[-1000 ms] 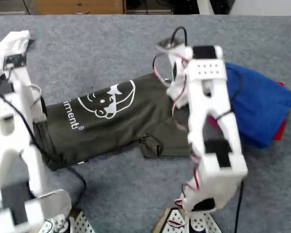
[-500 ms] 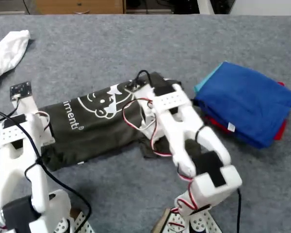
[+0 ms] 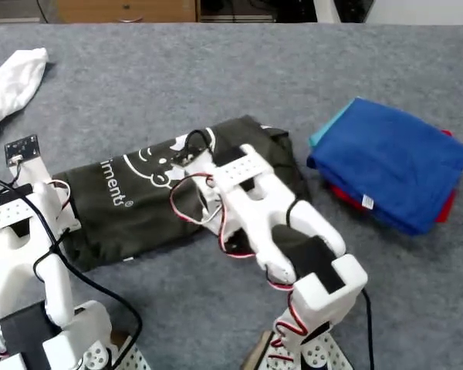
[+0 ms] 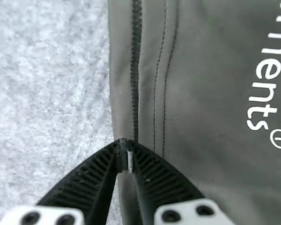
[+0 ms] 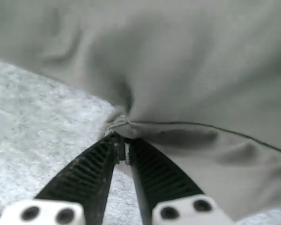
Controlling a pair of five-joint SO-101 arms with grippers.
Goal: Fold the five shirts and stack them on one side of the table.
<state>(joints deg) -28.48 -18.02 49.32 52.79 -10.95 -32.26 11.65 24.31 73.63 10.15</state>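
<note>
Since a second ago my right arm [image 3: 255, 212] has swung down and left. Then it stood tall by the blue shirt [image 3: 393, 158]; now it lies low across the middle of the frame, over the right half of the dark shirt [image 3: 131, 204]. The cloth stayed where it was. The shirt's right end sits bunched in a fold just left of the blue one, and the sleeve flap that showed at lower centre is under my arm. My left arm [image 3: 19, 231] has come down a little toward the table.

The blue shirt lies folded at the right of the grey table [image 3: 216, 69]. It rests on a red shirt [image 3: 447, 206] whose edge peeks out beneath, and a teal edge shows at its upper left corner. A white shirt [image 3: 15, 73] lies crumpled in the upper left corner, well apart from the rest. My right arm hides much of the dark shirt's near edge.

My left gripper [image 4: 126, 157] is resting on the dark shirt's hem at its left end, jaws together over the stitched seam. My right gripper [image 5: 123, 151] is pressed shut against a puckered fold of the same shirt, just above the table. Both arms reach in from the bottom of the frame, and the left one stands beside the shirt's left end.
</note>
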